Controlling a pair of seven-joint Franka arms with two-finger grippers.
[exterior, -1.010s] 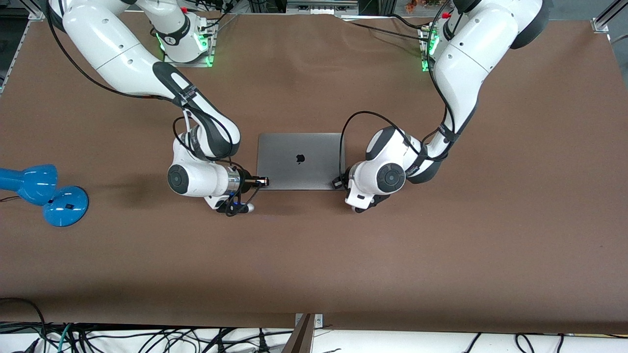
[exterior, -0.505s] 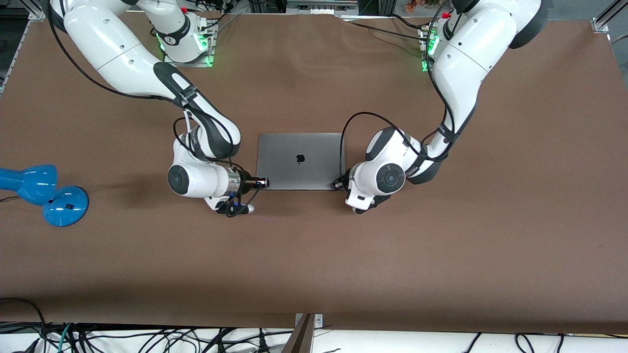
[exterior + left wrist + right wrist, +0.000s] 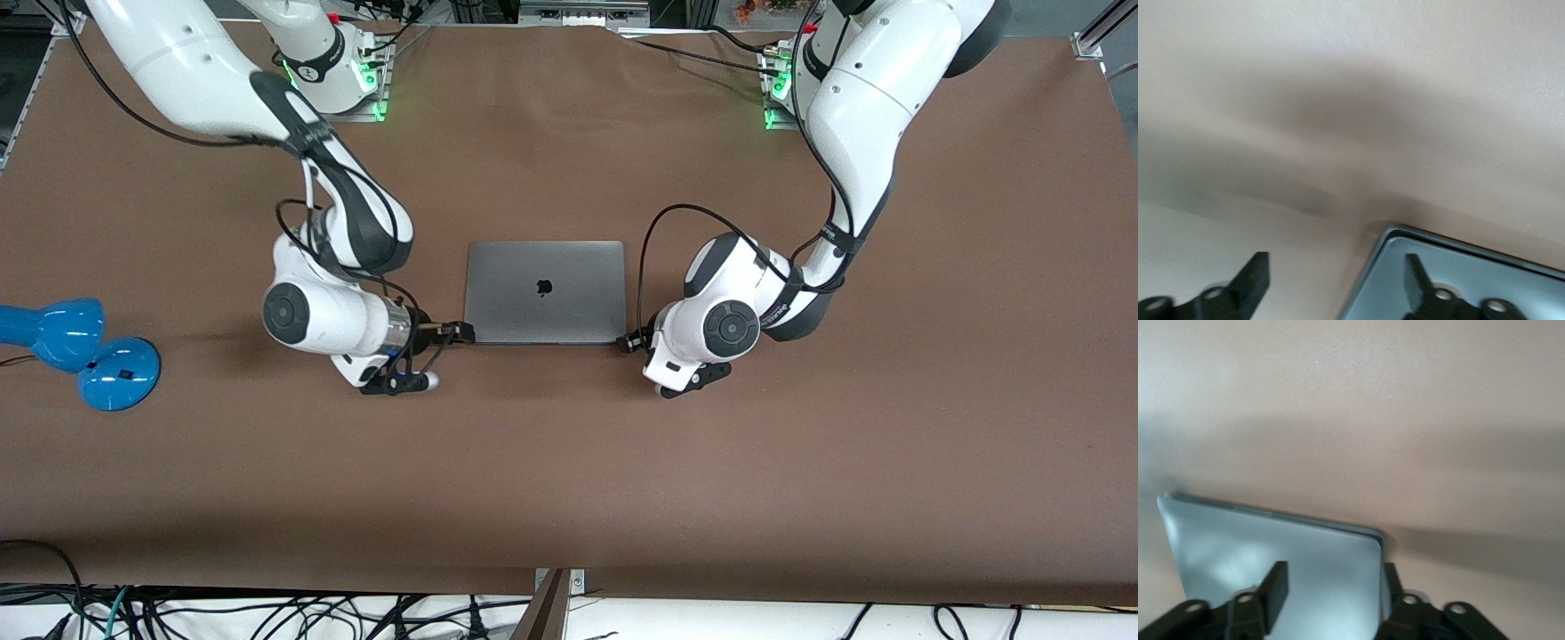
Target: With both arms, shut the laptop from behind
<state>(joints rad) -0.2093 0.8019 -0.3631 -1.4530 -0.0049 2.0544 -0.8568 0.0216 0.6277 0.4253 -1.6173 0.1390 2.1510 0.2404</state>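
— What are the pincers doing?

— The right gripper point(image 3: 462, 332) is rising above the laptop's point(image 3: 544, 292) front corner toward the right arm's end of the table. Through its wrist camera its black fingers point(image 3: 1275, 590) are spread, the lid's corner lying in the gap, nothing pinched.

— And the other one?

— The left gripper point(image 3: 629, 340) is just beside the matching corner at the left arm's end. Its fingers point(image 3: 1255, 277) stand wide apart, one over bare table, one over the lid's rounded corner. It grips nothing.

— The laptop itself?

— Shut flat, mid-table, between the two wrists. Slim grey metal, smooth matte lid, rounded corners, a dark apple logo point(image 3: 544, 287) in the middle.

— Around it?

— A brown table point(image 3: 569, 480) with a dull, felt-like surface. Both arms are glossy white with black joint bands and looping black cables. A shiny blue lamp point(image 3: 76, 351) lies near the edge at the right arm's end.
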